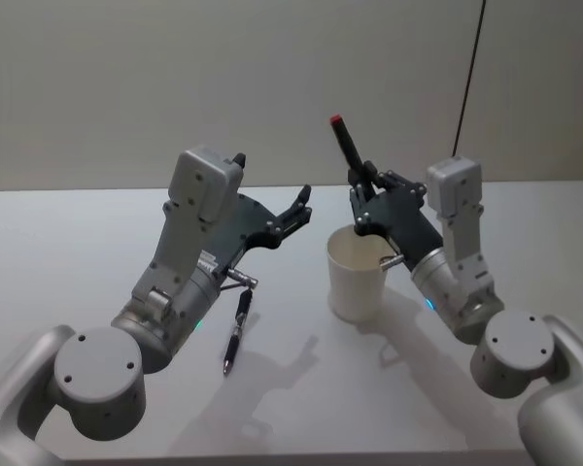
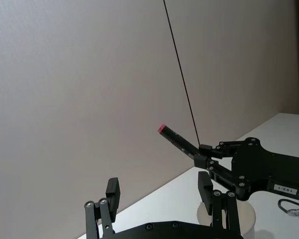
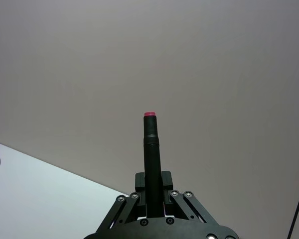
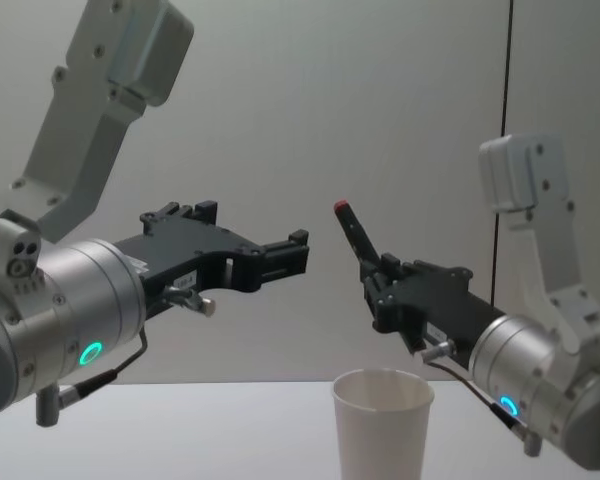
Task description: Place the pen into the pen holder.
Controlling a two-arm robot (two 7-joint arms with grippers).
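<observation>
White paper cup (image 1: 355,282) = pen holder. It stands upright on the table (image 1: 78,243), mouth open, nothing visible inside from the head view.

Right gripper (image 1: 361,189) is clamped on the lower part of a black pen (image 1: 345,141). The red end points up and tilts toward the robot's left. In the chest view this gripper (image 4: 375,275) hangs above the cup (image 4: 380,430), well clear of the rim. The right wrist view shows the pen (image 3: 151,149) pinched between the fingers (image 3: 165,180).

Left gripper (image 1: 299,206) is spread wide and holds nothing. It hovers near the cup's left side, level with the right gripper.

A second dark pen (image 1: 236,335) lies flat on the table beside the left arm, apart from the cup.

Risks, as I judge them:
- Most of the pen sits above the grip, but letting go about here would likely drop it into the cup.
- The pen only needs centring over the mouth first.
- A light paper cup shorter than the pen could topple if the pen lands on the rim or leans hard on it.
- The right wrist could clip the rim on the way down and shove the cup.
- The two grippers are close, so swinging the pen left could hit the left fingers.
</observation>
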